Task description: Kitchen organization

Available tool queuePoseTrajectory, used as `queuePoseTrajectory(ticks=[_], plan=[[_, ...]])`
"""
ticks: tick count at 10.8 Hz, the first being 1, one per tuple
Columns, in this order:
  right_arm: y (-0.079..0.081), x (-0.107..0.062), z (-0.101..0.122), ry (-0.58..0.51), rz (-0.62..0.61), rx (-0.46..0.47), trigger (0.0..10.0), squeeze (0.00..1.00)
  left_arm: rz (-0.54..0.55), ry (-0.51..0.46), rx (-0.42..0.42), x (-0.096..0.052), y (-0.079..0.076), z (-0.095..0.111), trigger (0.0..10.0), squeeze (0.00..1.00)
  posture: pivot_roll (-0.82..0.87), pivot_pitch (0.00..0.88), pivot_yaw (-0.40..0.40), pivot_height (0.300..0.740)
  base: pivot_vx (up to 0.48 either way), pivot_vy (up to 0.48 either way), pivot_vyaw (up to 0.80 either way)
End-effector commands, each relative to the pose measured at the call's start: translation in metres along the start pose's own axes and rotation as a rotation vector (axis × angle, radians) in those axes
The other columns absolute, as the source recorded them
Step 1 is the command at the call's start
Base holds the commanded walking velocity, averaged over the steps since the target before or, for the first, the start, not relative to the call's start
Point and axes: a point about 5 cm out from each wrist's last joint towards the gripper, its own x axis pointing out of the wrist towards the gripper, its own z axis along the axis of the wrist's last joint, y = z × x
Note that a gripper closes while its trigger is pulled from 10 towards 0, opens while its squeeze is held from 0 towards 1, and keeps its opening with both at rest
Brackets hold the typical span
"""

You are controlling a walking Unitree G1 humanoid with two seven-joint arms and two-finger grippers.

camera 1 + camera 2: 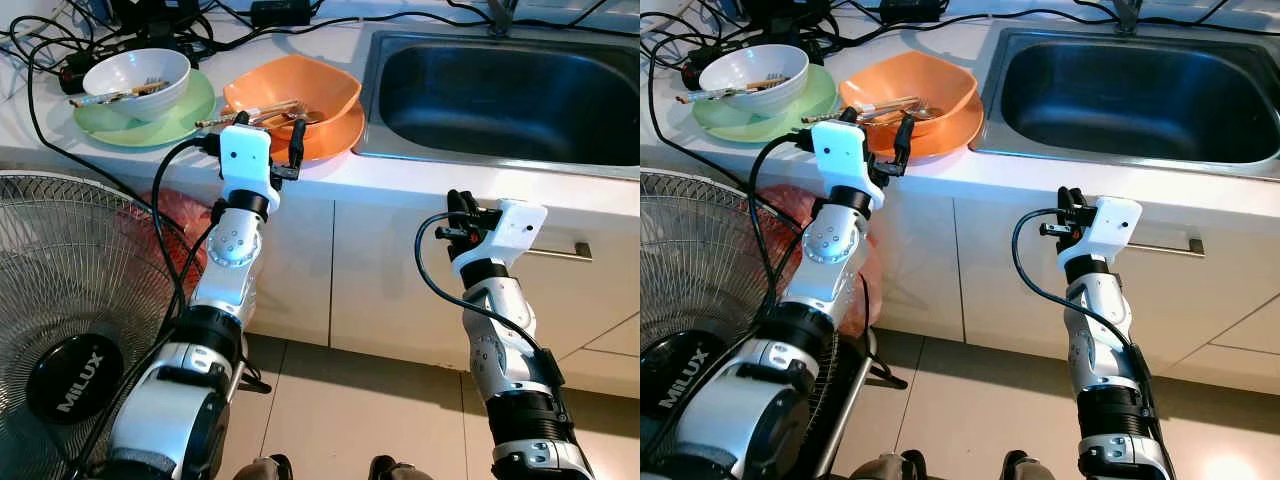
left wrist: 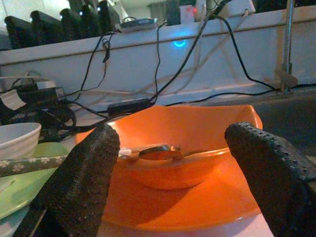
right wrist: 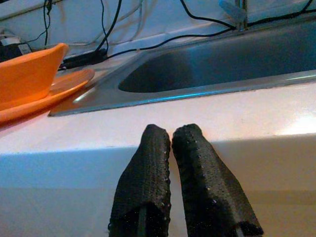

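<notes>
The orange bowl (image 1: 292,88) sits on an orange plate (image 1: 335,135) near the counter edge, just beside the sink (image 1: 500,90) — cutlery lies across it. The left gripper (image 1: 268,127) is at the plate's front rim, fingers wide apart. The right gripper (image 1: 457,205) is below the counter edge, fingers closed — holding nothing. A fan (image 1: 60,330) crowds the left side.

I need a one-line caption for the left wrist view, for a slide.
Open left end effector facing the orange bowl, which holds a spoon and sits on an orange plate.
</notes>
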Motion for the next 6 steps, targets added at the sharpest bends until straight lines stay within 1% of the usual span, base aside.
queuePoseTrajectory(ticks=[1,3,6], plan=[[-0.0014,-0.0027,-0.0002,0.003,-0.003,-0.001,10.0,0.0,-0.008,-0.005,-0.007,0.0013,0.0003,0.0005,10.0,0.0,0.04,0.17,0.039,0.74,0.0,0.0,0.0],[-0.0014,-0.0024,-0.0002,0.003,-0.003,-0.001,10.0,0.0,-0.032,0.006,-0.029,0.0018,-0.0016,-0.0009,10.0,0.0,0.04,0.168,0.04,0.74,0.0,0.0,0.0],[-0.0012,-0.0025,-0.0008,0.003,-0.005,0.001,10.0,0.0,-0.041,-0.001,-0.032,0.0034,-0.0021,-0.0004,10.0,0.0,0.04,0.16,0.042,0.74,0.0,0.0,0.0]])
